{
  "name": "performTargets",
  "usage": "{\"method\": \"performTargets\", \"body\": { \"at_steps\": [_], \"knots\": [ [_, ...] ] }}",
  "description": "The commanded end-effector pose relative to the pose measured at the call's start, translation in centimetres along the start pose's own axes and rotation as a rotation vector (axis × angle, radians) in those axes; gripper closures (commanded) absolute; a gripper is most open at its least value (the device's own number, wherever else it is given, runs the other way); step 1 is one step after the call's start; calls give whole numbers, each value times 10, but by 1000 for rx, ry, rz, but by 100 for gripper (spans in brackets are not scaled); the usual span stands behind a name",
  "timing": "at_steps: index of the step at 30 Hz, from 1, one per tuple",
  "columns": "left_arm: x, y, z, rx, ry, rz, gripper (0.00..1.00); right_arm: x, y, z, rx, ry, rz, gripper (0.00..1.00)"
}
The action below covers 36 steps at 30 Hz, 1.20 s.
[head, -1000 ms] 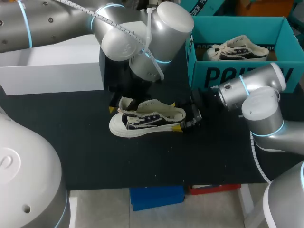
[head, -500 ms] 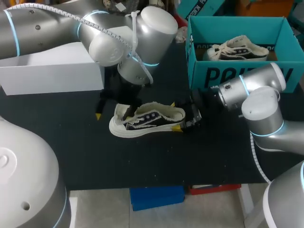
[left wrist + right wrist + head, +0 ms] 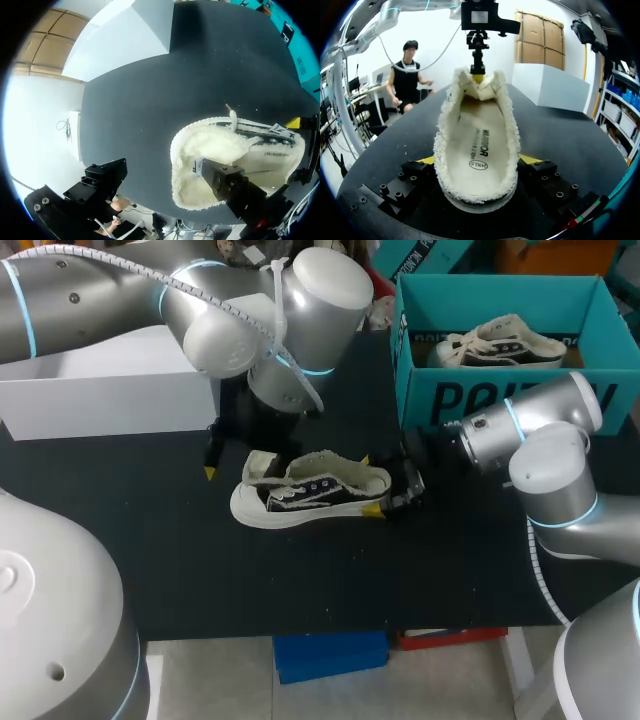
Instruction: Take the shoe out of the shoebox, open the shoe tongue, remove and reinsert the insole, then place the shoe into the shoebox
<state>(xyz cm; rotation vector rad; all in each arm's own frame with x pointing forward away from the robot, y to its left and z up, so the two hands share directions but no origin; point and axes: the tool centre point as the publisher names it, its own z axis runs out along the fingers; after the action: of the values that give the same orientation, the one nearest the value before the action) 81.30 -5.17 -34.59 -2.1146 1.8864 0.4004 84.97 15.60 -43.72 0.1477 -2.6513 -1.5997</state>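
The shoe (image 3: 310, 495) lies on the table, out of the shoebox (image 3: 500, 400) at its 1 o'clock, heel pinched by the right gripper (image 3: 372, 484), while the spread left gripper (image 3: 236, 468) works at the tongue (image 3: 262, 466) at 9 o'clock, so I judge that the insole (image 3: 477, 150) steps and the boxing are left.

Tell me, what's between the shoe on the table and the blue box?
The right gripper, its fingers on either side of the shoe's heel, as the head view shows.

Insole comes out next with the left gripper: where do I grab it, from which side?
Probably the insole at its heel end, coming straight down from above: the shoe sits upright, its collar gapes there, and the right gripper clamps only the heel's outer sides.
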Motion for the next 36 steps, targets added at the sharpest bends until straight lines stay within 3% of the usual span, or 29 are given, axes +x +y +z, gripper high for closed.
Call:
{"method": "performTargets", "body": {
  "at_steps": [1, 5, 6, 9, 10, 16, 22, 36],
  "knots": [
    [-15, 6, -32, 98, 78, 62, 0, -1, -2, 1, 0, 0, 1, 100],
    [-10, 2, -61, 160, 224, 231, 0, -1, -2, 1, 0, 0, 1, 100],
    [-7, 1, -68, 169, 255, 294, 6, -1, -2, 1, 0, 0, 1, 100],
    [6, -2, -84, 161, 388, 514, 91, -1, -2, 1, 0, 0, 1, 100],
    [13, -2, -91, 137, 458, 652, 100, -1, -2, 1, 0, 0, 1, 100],
    [41, -9, -114, 76, 676, 1121, 100, -1, -2, 1, 0, 0, 1, 100],
    [66, -31, -129, -10, 598, 1257, 100, -1, -2, 1, 0, 0, 1, 100],
    [66, -31, -129, -10, 598, 1257, 100, -1, -2, 1, 0, 0, 1, 100]
  ]
}}
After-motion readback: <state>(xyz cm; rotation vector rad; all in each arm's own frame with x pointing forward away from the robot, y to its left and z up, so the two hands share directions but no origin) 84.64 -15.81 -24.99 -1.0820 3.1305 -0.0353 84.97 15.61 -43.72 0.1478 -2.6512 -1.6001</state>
